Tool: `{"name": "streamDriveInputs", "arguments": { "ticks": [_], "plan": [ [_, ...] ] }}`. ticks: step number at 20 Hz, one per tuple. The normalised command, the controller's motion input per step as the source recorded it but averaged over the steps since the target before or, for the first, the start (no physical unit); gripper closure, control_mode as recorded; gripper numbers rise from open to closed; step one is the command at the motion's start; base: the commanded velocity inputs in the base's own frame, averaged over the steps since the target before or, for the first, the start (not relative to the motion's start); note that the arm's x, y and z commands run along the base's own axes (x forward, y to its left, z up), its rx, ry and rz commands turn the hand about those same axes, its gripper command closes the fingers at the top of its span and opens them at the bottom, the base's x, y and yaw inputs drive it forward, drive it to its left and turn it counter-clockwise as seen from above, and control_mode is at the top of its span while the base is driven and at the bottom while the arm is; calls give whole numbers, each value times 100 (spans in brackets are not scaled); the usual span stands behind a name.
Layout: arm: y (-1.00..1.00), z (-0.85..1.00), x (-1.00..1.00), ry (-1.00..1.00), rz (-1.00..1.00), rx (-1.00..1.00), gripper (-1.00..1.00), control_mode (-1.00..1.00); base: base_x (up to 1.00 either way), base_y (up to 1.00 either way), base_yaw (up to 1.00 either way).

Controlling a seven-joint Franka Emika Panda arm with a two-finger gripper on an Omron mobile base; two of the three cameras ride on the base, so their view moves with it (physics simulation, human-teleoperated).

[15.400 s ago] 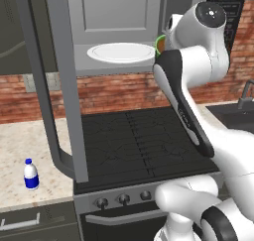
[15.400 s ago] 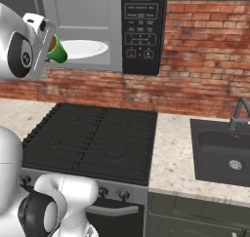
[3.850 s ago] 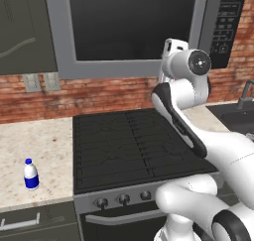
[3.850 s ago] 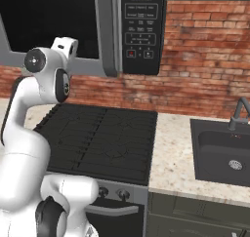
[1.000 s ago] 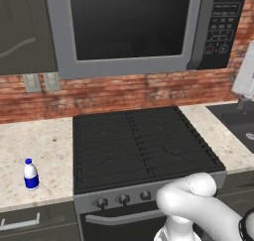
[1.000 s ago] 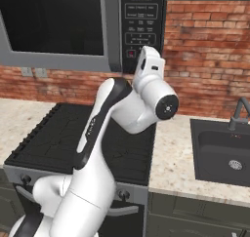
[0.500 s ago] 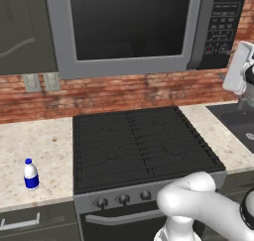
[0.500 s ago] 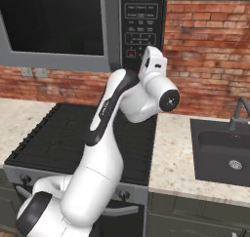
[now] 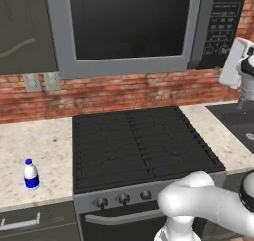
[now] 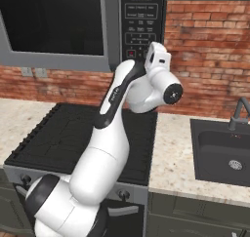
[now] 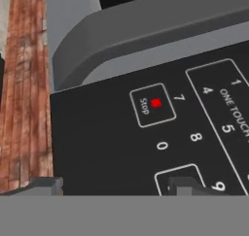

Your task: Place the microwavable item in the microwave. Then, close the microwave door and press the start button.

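Above the black stove, we see the microwave with its door shut flat against the front, dark window facing the room. Its long grey handle runs just beside the black control panel, where green digits glow at the top. Our arm reaches up to that panel, and the gripper sits close against it, near the lower buttons. From the hand camera we read a "Stop" button with a red square, and the digits 7, 8, 0 and 9 around it. Both finger tips poke up well apart, so the jaws stand spread with nothing between them. We cannot see the green cup behind the closed door. Off to the left, a small blue-labelled bottle stands on the speckled counter. A dark sink lies to the right.
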Motion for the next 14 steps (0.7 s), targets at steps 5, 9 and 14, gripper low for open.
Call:
{"name": "streamDriveInputs", "arguments": {
  "ticks": [5,9,14],
  "plan": [
    [-15,-3,35,0,0,0,-100,-100,0,0,0],
    [-10,-12,41,1,0,0,-100,-100,0,0,0],
    [0,-18,34,0,0,0,-100,-100,0,0,0]
  ]
}}
